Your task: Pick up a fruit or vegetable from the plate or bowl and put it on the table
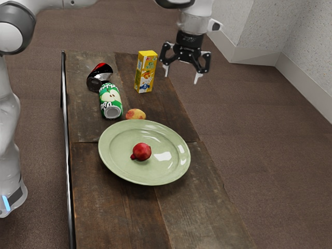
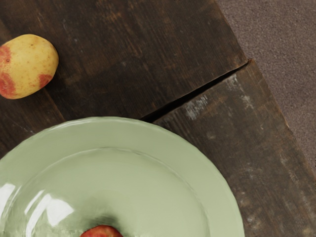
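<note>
Seen in the exterior view, a yellow, red-blotched fruit or vegetable (image 1: 135,114) sits just beyond the rim of a pale green plate (image 1: 116,167) at 12 o'clock, with a tall yellow carton (image 1: 144,75) standing farther out in the same direction. A green can (image 1: 110,98) lies on its side at 11 o'clock, a red-and-black can (image 1: 100,78) behind it. The raised rim rings the plate's load. Dark, worn planks form the table (image 1: 109,212), crossed by a seam beside the plate, above a brown floor (image 1: 259,140) and below pale speckled walls (image 1: 270,26) with light baseboards. At 1 o'clock from the plate, the arm's black gripper (image 1: 181,74) hangs raised, fingers spread and released. Near the plate's center rests a round, glossy, deep-red fruit (image 1: 142,151), its small nub pointing toward 8 o'clock; the wrist view catches its curved edge.
</note>
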`<state>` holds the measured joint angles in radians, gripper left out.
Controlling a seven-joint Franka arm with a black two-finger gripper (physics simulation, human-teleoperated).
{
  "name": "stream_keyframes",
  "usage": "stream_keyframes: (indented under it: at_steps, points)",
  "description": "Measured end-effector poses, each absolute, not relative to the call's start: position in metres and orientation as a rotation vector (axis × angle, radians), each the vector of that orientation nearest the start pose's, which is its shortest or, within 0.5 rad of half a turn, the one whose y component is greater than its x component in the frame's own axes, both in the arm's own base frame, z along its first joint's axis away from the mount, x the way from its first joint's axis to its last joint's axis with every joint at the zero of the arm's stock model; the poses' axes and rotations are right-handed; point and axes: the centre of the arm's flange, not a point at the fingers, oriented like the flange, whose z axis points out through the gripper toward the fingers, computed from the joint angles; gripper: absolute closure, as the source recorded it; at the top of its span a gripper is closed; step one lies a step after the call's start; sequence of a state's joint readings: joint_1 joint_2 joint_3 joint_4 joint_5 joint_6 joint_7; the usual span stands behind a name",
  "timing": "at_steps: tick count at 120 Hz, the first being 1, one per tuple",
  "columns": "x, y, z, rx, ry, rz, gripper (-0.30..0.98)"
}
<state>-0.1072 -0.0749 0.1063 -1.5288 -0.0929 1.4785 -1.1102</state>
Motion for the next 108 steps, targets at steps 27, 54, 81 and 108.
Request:
stream_keyframes:
  at_steps: [27,54,81,108]
  points:
    - [0.528,-0.016,0.666,-2.396,-2.158,0.125,0.00]
    - [0.501,-0.038,0.602,-2.192,-2.360,0.333,0.00]
    - [0.483,-0.025,0.544,-2.035,-2.596,0.289,0.00]
    - [0.475,-0.035,0.489,-1.951,-2.694,0.279,0.00]
